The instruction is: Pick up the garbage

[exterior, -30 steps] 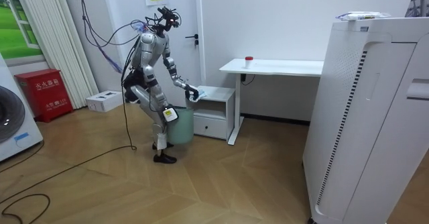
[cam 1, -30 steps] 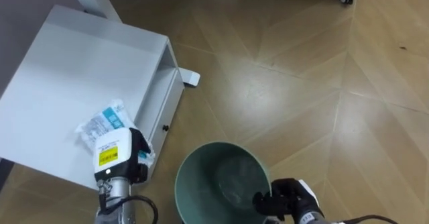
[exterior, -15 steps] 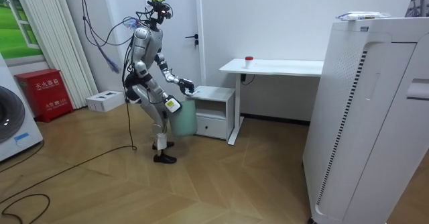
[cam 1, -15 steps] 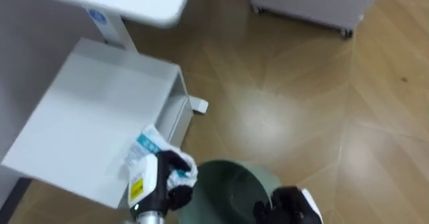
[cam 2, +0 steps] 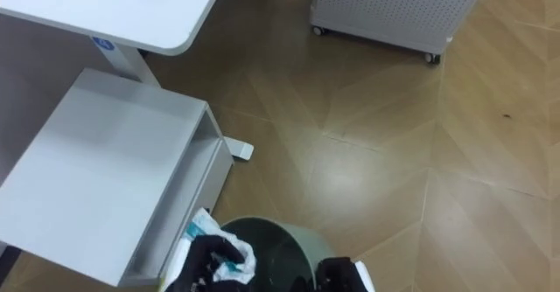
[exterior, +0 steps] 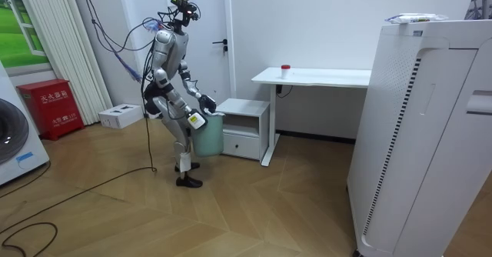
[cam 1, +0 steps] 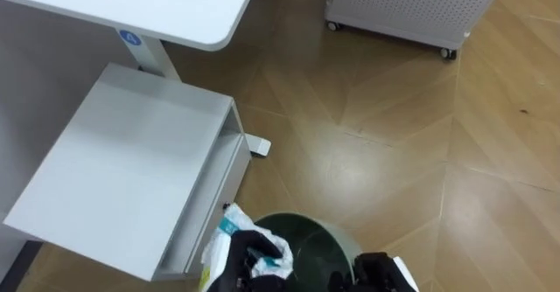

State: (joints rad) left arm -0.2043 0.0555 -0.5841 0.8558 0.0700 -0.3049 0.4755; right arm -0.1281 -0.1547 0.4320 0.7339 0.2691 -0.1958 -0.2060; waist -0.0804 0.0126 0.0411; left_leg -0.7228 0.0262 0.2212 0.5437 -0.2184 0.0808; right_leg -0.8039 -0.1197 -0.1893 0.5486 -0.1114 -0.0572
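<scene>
**Wrapper held at the bin's rim**

The left hand (cam 1: pixel 258 259) is closed round a crumpled white and blue wrapper (cam 1: pixel 226 235), its dark fingers curled into the crinkled film. Hand and wrapper sit at the near left edge of the green bin (cam 1: pixel 325 232), with the wrapper partly over the rim and partly over the gap between the bin and the cabinet (cam 1: pixel 122 178). The bin's mouth is open and dark inside; what lies in it cannot be told.

The right hand (cam 1: pixel 374 271) is at the bin's right rim, at the lower edge of the eye views, with its dark fingers curled on the rim.

The cabinet is low and white, with a flat bare top and its front facing the bin. Behind it a white worktop (cam 1: pixel 157 3) stands on a white leg, and a foot of that leg pokes out on the floor (cam 1: pixel 394 152) just beside the cabinet's front corner. Farther off, a white perforated unit (cam 1: pixel 407 3) on castors rests on the wood floor.

In the room view the robot stands upright with its knees a little bent, facing the cabinet, and the bin is between them. A small red thing (exterior: pixel 285 68) sits on the worktop.
</scene>
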